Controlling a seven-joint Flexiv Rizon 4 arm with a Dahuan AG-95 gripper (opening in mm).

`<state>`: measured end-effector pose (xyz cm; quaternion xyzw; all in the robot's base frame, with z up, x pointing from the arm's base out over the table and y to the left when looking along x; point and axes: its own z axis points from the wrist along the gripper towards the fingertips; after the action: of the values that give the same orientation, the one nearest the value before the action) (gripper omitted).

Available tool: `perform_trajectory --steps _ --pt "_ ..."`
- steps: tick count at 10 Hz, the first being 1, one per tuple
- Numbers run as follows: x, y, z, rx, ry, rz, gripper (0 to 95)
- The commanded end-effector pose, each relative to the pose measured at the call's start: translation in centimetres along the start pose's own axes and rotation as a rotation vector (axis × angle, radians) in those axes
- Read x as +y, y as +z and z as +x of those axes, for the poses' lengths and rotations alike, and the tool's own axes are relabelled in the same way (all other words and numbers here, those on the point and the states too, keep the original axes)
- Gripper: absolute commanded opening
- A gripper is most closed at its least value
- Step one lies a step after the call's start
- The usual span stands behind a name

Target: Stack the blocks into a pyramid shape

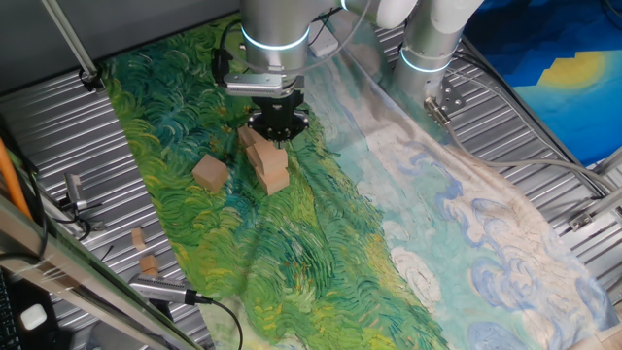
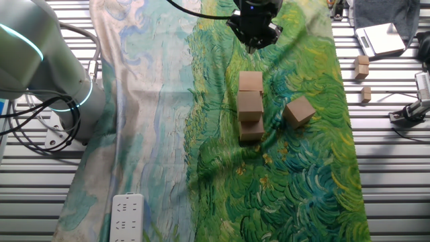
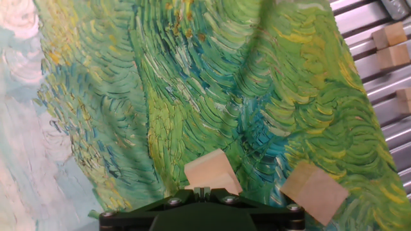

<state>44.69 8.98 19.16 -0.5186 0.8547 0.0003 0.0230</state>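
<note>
Three wooden blocks (image 2: 250, 105) stacked, one resting on the other two, grip state unclear; fourth block (image 2: 299, 111) tilted beside.

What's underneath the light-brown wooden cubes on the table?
A painted cloth of green and yellow swirls lies under the stack of light-brown wooden cubes and the separate cube. The ribbed metal table shows beyond its edges; under the cloth itself is hidden.

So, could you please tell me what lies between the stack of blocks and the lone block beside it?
Only bare painted cloth between the stack of blocks and the lone block, seen in the other fixed view.
</note>
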Motion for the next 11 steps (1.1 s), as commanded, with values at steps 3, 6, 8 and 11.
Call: perform_trajectory --steps 3,6,8,11 --pt "-0.01 -0.03 0.01 0.011 -0.013 0.007 0.0" --pt "-0.01 -0.03 0.01 0.013 -0.019 0.007 0.0" --pt "-0.01 -0.03 0.01 0.015 -0.019 0.008 0.0" --pt "-0.01 -0.03 0.01 0.015 -0.017 0.015 0.0"
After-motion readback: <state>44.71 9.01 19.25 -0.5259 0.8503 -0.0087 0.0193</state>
